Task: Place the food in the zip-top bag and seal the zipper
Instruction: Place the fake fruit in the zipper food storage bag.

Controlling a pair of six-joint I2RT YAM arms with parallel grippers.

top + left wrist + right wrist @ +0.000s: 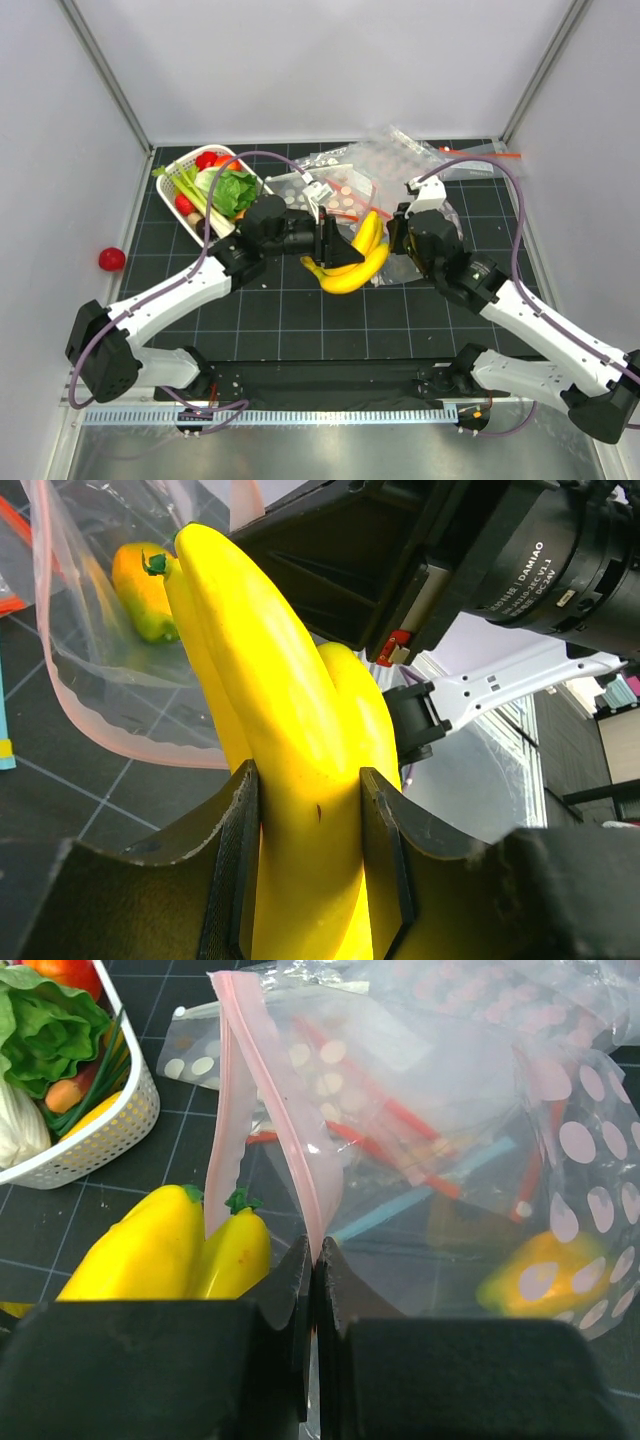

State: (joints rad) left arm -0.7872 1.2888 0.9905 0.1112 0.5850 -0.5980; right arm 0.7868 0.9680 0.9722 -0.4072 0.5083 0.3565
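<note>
My left gripper [335, 245] is shut on the yellow banana bunch [355, 262], which fills the gap between its fingers in the left wrist view [300, 730]. The banana's tip end is at the open mouth of the zip-top bag [100, 670]. My right gripper [316, 1250] is shut on the bag's pale pinkish mouth edge, the zipper strip [275, 1110], and holds it up. An orange-yellow mango-like fruit [535, 1275] lies inside the bag [420, 1160]. The banana tips [150, 1250] show just left of the held edge. A red fruit [111, 259] lies off the mat at far left.
A white basket [240, 158] with lettuce, green stalks and red pieces stands at the back left. A pile of other clear dotted bags with red strips [410, 155] lies at the back. The right gripper [393, 235] is close to the left one.
</note>
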